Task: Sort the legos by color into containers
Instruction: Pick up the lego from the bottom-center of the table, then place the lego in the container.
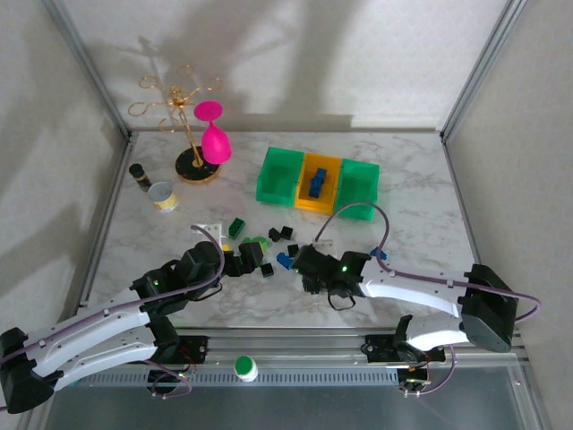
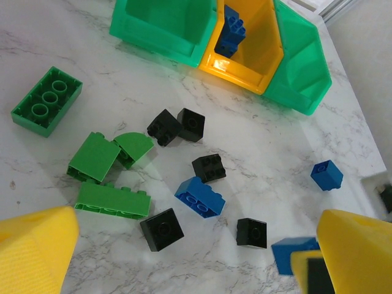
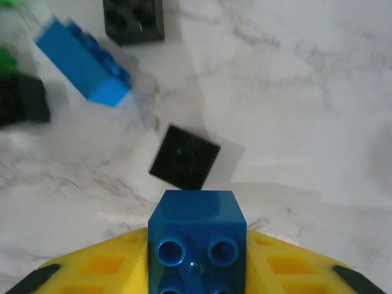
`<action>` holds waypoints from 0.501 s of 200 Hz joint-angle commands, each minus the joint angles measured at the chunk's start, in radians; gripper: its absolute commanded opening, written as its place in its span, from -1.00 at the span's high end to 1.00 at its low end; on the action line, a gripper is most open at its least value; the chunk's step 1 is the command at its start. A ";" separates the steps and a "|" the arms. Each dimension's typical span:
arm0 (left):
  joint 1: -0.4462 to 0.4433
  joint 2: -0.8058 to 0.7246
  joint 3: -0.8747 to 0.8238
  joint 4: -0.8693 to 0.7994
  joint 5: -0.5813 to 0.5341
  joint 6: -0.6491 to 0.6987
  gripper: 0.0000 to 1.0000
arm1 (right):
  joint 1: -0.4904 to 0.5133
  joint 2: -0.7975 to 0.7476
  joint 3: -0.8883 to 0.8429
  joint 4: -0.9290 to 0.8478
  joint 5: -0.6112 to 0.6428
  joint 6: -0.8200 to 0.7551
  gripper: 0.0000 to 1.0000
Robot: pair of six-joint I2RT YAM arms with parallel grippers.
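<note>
The blue brick (image 3: 196, 214) clamped in my right pincer (image 3: 196, 245) runs off the bottom edge of the right wrist view, its near half lost. There a black brick (image 3: 133, 19) is cut by the top edge, and a dark piece (image 3: 21, 101) at the left edge is too blurred to read. From my left wrist, a blue piece (image 2: 285, 251) sits partly behind a yellow finger (image 2: 361, 245), and the bins (image 2: 156, 40) are cropped at the top.

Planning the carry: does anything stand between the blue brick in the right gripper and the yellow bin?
Nothing tall. The right gripper holds the blue brick. Between it and the yellow bin only loose black and blue bricks lie flat on the table, likely low enough to pass over.
</note>
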 commanded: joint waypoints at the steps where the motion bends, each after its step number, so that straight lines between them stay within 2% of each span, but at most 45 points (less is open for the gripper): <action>1: -0.008 0.000 0.025 0.022 -0.042 0.026 -0.99 | -0.065 -0.023 0.085 -0.030 -0.002 -0.100 0.27; 30: -0.007 0.006 0.045 0.030 -0.066 0.041 -0.99 | -0.172 0.016 0.201 -0.026 0.042 -0.222 0.28; 58: -0.007 0.013 0.065 0.050 -0.113 0.062 -0.99 | -0.271 0.081 0.298 0.056 0.080 -0.339 0.28; 100: 0.003 0.080 0.111 0.089 -0.163 0.128 -0.99 | -0.395 0.272 0.440 0.200 0.109 -0.458 0.31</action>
